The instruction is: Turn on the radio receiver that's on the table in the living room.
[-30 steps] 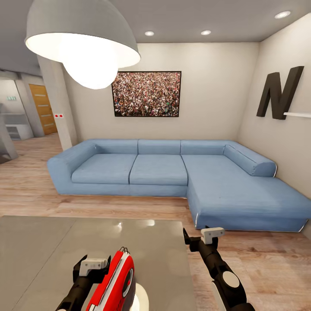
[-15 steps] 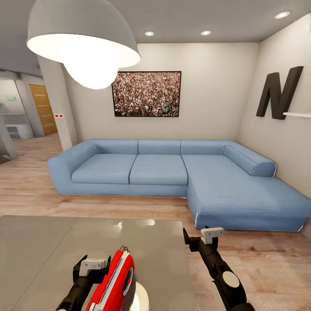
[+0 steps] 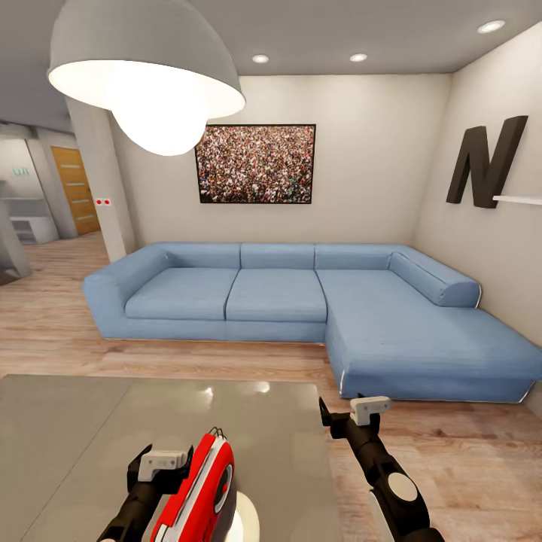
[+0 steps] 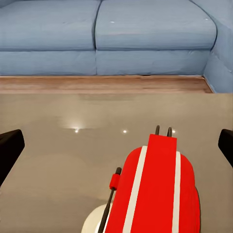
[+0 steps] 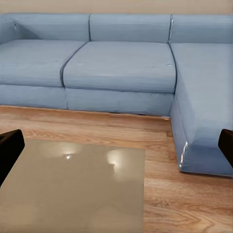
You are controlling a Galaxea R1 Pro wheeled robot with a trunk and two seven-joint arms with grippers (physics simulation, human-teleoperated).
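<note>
The radio receiver [image 3: 203,485] stands on its edge on the glossy grey table [image 3: 83,429], red front with white stripes, its thin wire handle pointing up. My left gripper [image 3: 162,468] hovers close to it, open. In the left wrist view the radio receiver [image 4: 155,194] lies between the widely spread dark fingertips [image 4: 9,148] without touching them. My right gripper [image 3: 350,418] is open over the table's right edge, apart from the radio. The right wrist view shows that gripper [image 5: 117,144] with the table [image 5: 73,184], wood floor and sofa between its fingers.
This is the living room: a blue L-shaped sofa [image 3: 301,301] stands beyond the table across a strip of wood floor [image 3: 211,361]. A crowd picture [image 3: 256,164] and a dark letter N [image 3: 485,162] hang on the walls. A big lamp [image 3: 143,75] hangs upper left.
</note>
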